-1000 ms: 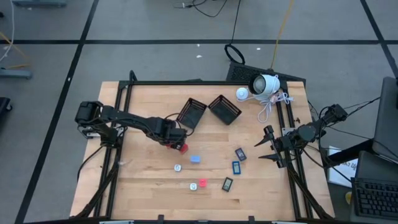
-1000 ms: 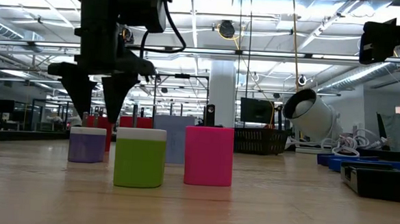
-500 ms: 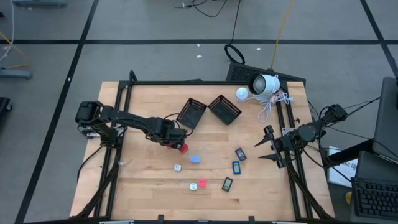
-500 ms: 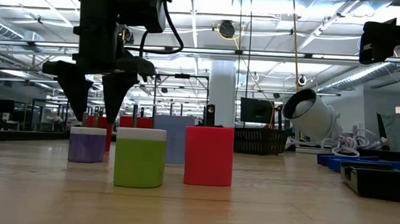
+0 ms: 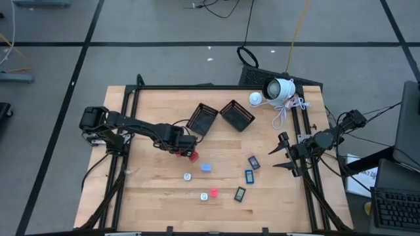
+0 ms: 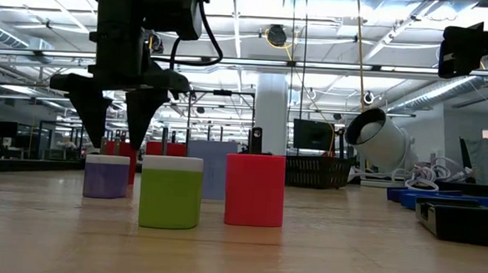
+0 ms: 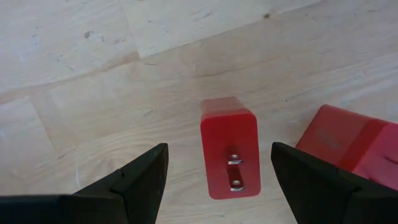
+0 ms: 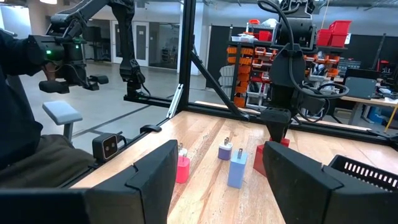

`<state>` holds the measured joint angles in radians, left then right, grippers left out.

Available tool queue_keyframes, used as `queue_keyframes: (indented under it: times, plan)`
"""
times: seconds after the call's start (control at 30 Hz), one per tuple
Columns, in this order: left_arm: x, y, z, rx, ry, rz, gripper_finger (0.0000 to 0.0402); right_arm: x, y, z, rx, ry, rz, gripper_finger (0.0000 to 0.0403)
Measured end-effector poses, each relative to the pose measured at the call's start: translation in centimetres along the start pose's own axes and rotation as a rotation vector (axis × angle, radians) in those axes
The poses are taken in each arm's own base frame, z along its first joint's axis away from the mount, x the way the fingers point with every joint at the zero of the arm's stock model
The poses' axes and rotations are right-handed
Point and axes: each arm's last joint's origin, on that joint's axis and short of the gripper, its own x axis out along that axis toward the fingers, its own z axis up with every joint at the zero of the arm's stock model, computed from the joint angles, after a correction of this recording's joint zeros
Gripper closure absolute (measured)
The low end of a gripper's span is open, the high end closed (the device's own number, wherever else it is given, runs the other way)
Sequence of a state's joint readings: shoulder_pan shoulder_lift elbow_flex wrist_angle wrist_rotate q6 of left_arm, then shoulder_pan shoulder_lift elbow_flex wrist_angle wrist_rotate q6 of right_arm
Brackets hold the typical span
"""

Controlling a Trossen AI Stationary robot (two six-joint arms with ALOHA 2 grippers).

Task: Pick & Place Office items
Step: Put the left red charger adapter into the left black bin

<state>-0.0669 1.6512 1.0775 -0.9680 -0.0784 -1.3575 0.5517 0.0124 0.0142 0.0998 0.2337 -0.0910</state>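
at the table's back, two black mesh baskets (image 5: pixel 220 117) stand upright.

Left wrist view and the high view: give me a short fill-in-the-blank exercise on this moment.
1. The left gripper hangs over a ____ block, its jaws open on either side.
2. The two metal prongs on that block point ____.
3. The right gripper waits at the table's ____ edge.
4. The two black mesh baskets stand ____.

Missing words: red; up; right; upright

Pale wooden table (image 5: pixel 151 190), black mesh baskets (image 5: pixel 202 120)
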Motion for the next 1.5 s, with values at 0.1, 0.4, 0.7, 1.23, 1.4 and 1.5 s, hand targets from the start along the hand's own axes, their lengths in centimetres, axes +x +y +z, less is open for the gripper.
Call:
queue_keyframes:
  times: [0.1, 0.4, 0.7, 1.23, 1.4, 1.5]
  plan:
    - [0.0, 0.0, 0.0, -0.008, 0.000, 0.000, 0.0119, 0.0, 0.0, 0.0, 0.000, 0.000, 0.000, 0.0179]
    - [0.0, 0.0, 0.0, -0.024, 0.000, 0.000, 0.0134, 0.0, 0.0, 0.0, 0.000, 0.000, 0.000, 0.0179]
    - [0.0, 0.0, 0.0, -0.033, -0.001, -0.001, 0.0240, 0.0, 0.0, 0.0, 0.000, 0.000, 0.000, 0.0179]
    - [0.0, 0.0, 0.2, 0.101, 0.014, -0.006, 0.0278, 0.0, 0.0, 0.0, 0.000, 0.000, 0.000, 0.0179]
    - [-0.2, 0.3, 0.9, 0.131, 0.044, -0.023, 0.0288, 0.0, 0.0, 0.0, 0.000, 0.000, 0.000, 0.0179]
    - [-0.8, 0.2, 1.2, 0.155, 0.037, -0.040, 0.0288, 0.0, 0.0, 0.0, 0.000, 0.000, 0.000, 0.0179]
